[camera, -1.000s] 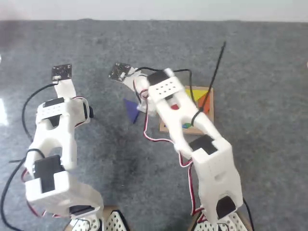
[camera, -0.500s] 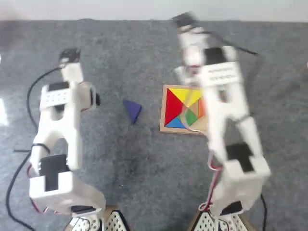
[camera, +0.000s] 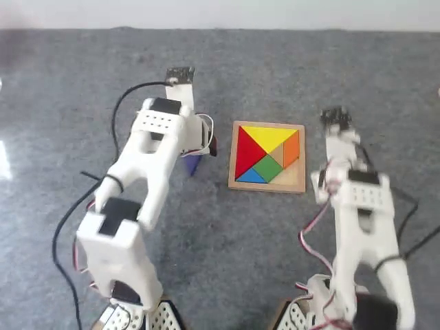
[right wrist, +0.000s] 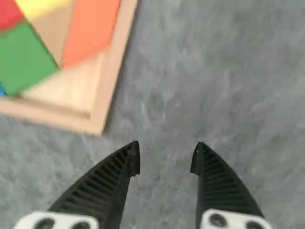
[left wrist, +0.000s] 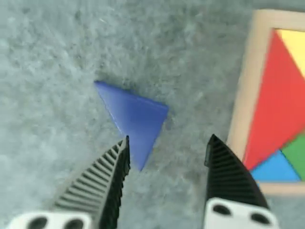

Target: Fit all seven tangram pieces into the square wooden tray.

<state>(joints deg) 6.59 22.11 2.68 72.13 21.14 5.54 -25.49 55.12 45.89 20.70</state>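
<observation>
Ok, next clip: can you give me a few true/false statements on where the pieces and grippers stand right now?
1. The blue triangle lies on the grey carpet, outside the wooden tray. True.
2. The left gripper is shut on the blue triangle. False: it is open, with the triangle's tip near one finger.
3. The right gripper is open over carpet near a tray corner. True.
4. The tray is completely filled. False: a bare wooden gap shows at one corner, beside the green piece.
5. The red piece lies outside the tray. False: it sits in the tray.
</observation>
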